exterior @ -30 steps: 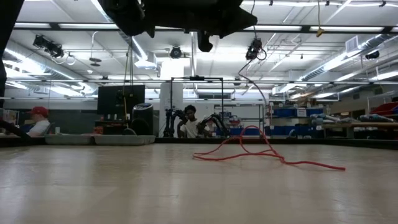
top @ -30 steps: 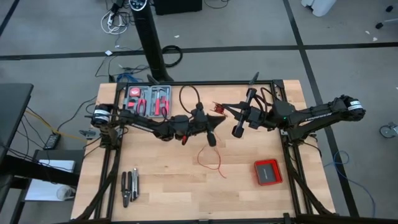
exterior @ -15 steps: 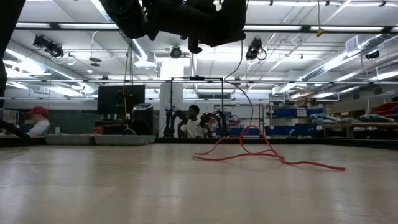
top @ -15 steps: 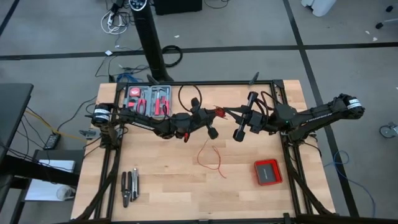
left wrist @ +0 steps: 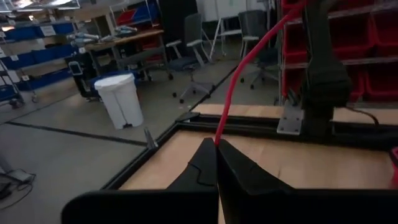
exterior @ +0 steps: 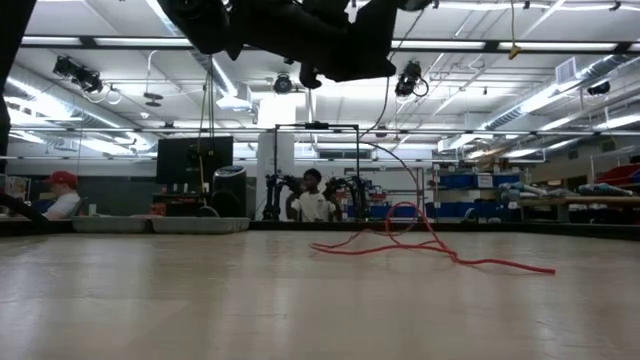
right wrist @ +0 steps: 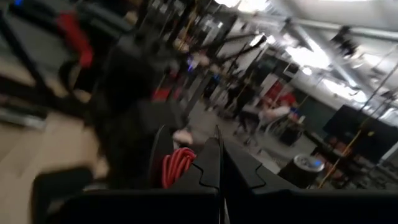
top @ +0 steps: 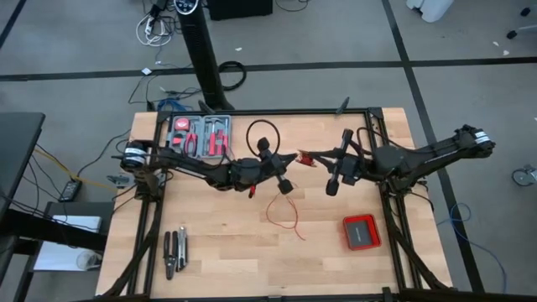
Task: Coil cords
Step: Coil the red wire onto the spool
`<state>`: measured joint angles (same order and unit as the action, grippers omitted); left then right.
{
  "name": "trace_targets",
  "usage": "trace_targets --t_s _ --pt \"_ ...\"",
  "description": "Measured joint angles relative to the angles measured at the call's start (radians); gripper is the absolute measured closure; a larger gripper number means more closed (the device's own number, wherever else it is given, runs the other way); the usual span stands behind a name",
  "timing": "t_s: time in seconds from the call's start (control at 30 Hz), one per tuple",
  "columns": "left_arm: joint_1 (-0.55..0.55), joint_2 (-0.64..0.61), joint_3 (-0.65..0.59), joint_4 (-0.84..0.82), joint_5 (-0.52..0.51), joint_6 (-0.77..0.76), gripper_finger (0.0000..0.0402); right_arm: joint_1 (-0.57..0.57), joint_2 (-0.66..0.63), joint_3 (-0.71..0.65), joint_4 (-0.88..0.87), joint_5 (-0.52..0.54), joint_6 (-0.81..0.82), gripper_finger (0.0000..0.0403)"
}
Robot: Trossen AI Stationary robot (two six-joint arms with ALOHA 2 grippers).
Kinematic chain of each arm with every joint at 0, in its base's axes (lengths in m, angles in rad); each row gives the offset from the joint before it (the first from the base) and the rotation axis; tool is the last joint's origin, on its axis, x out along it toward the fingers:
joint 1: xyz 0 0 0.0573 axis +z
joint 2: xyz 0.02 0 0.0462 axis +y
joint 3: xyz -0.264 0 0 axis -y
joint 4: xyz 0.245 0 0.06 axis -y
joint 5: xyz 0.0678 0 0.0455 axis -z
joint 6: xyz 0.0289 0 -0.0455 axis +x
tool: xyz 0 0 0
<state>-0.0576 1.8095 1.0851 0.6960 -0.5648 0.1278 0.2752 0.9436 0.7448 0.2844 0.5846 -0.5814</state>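
The cord is one thin red wire. Its loose loops (top: 283, 215) lie on the table's middle and show in the low view as squiggles (exterior: 400, 242). Above them, my left gripper (top: 293, 158) and my right gripper (top: 304, 156) meet tip to tip, both level and both shut. A small red coil (right wrist: 176, 166) of the wire sits at my right gripper (right wrist: 219, 163). A strand of the wire (left wrist: 249, 59) runs from my left gripper (left wrist: 216, 149) toward the right arm. My left gripper pinches a single strand of the red wire (left wrist: 217, 138) between its two fingertips. The fingers come level from the table's left. The strand leaves the tips in a nearly straight line toward the right arm, clear of the table. My right gripper has the red coil (right wrist: 180, 163) against the side of one finger (right wrist: 208, 165), level, from the table's right. The finger hides where the coil is gripped. The coil hangs clear of the table.
A tool tray with red-handled pliers (top: 200, 134) stands at the far left, a flat red square box (top: 362, 232) at the near right, and folding pliers (top: 174, 252) at the near left. Black frame rails (top: 388, 210) edge the table. People sit in the room beyond (exterior: 312, 200).
My right gripper has carried the coil a little toward the table's near and right edges. My left wrist has rolled and its fingertips have sunk a little, staying shut on the strand. The loops on the table have kept their place.
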Motion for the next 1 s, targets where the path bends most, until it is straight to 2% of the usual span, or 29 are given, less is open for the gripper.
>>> trace_targets --t_s 0.17,0.37,0.57,0.83,1.0 --pt "-0.003 -0.071 0.000 -0.147 0.001 -0.040 0.0401 0.000 -0.010 0.000 -0.156 0.002 0.013 0.0403" --pt "-0.003 -0.163 0.000 -0.232 0.073 -0.155 0.0401 -0.016 0.002 0.000 -0.249 0.002 -0.011 0.0403" --pt "-0.003 -0.170 0.006 -0.227 0.170 -0.245 0.0401 -0.070 0.039 0.000 -0.249 0.024 -0.014 0.0403" --pt "-0.007 -0.164 0.039 -0.264 0.171 -0.270 0.0401 -0.112 0.089 0.000 -0.239 0.024 -0.013 0.0402" --pt "-0.008 -0.164 0.050 -0.263 0.171 -0.267 0.0401 -0.122 0.122 0.000 -0.167 0.056 -0.015 0.0401"
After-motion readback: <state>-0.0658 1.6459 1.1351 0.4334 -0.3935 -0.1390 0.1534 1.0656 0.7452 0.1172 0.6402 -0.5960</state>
